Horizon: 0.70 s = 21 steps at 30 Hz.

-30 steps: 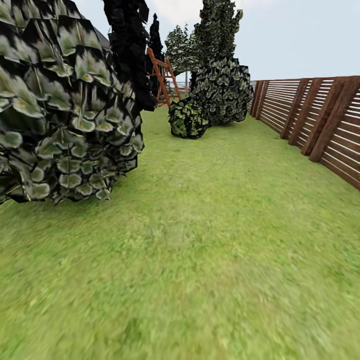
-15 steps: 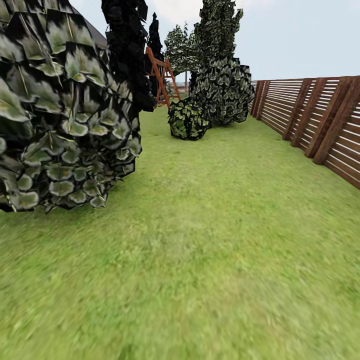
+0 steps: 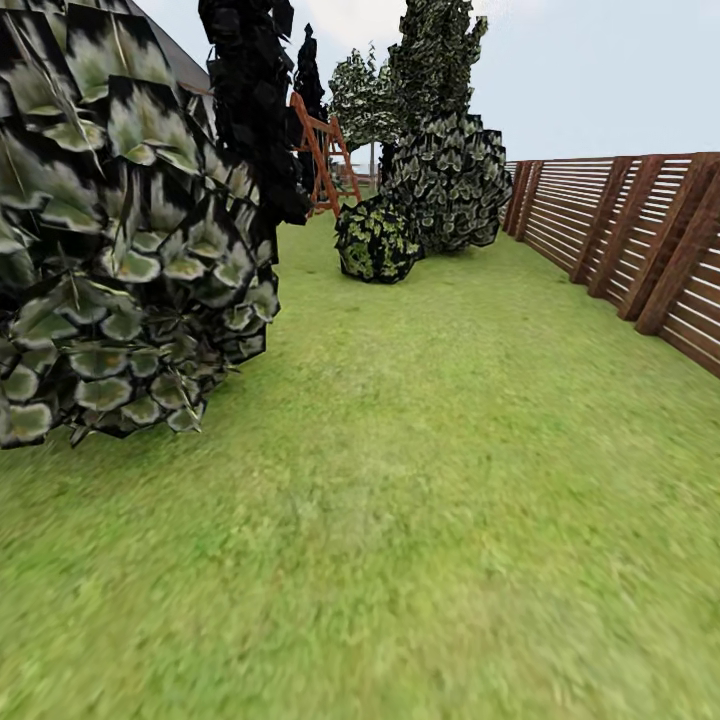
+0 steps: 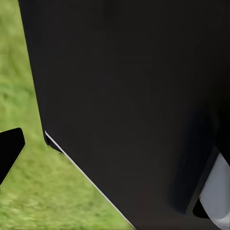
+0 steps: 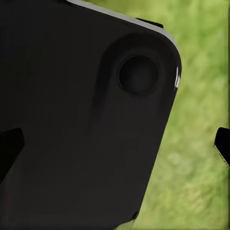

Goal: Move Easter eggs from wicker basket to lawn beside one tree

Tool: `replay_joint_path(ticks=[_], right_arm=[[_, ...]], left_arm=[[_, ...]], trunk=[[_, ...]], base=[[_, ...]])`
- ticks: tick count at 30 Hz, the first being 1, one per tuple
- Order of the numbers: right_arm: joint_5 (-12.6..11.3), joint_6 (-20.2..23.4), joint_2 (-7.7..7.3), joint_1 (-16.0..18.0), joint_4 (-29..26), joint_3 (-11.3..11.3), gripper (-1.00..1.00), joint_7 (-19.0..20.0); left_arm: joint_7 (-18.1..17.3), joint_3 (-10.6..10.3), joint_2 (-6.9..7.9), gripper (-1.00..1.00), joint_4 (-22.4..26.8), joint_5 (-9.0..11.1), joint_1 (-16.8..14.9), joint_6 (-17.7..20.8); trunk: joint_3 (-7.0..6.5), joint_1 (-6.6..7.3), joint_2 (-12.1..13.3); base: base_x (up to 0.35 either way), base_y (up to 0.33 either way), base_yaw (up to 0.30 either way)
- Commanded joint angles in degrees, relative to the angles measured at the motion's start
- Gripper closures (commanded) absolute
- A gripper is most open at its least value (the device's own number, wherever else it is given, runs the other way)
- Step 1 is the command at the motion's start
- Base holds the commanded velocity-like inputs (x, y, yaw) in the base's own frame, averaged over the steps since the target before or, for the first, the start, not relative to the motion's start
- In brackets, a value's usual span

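Fingers [image 5: 222,143] barely visible, perhaps apart, above lawn [image 3: 420,480].

The lawn [image 3: 430,480] ahead of me is green with yellowish patches. The big bush [image 3: 120,230] at my left has pale grey-green leaves edged in black. A near-black tree [image 3: 255,100] stands behind it, beside an orange-red ladder [image 3: 322,150]. The small bush [image 3: 377,240] is dark, flecked yellow-green. The slatted fence [image 3: 640,240] is reddish brown under a pale blue-grey sky [image 3: 600,70]. My body panel [image 4: 134,96] is matt black.
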State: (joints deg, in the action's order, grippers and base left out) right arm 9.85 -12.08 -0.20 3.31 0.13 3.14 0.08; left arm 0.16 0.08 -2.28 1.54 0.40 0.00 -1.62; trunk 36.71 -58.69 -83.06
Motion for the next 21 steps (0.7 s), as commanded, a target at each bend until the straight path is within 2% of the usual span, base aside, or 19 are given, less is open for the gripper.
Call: replay_joint_path(ticks=[1,21], right_arm=[[0.1,-0.3,-0.02,0.0,0.0,0.2,-1.0,0.0],[-0.3,-0.5,0.03,0.0,-0.4,0.0,-1.0,0.0]], left_arm=[[0.0,0.0,-0.03,-1.0,0.0,0.0,0.0,-0.1],[0.0,0.0,-0.01,-1.0,0.0,0.0,0.0,-0.2]], trunk=[[0.04,-0.03,0.0],[0.04,-0.03,0.0]], base=[[0.339,0.0,0.0],[0.339,0.0,0.0]])
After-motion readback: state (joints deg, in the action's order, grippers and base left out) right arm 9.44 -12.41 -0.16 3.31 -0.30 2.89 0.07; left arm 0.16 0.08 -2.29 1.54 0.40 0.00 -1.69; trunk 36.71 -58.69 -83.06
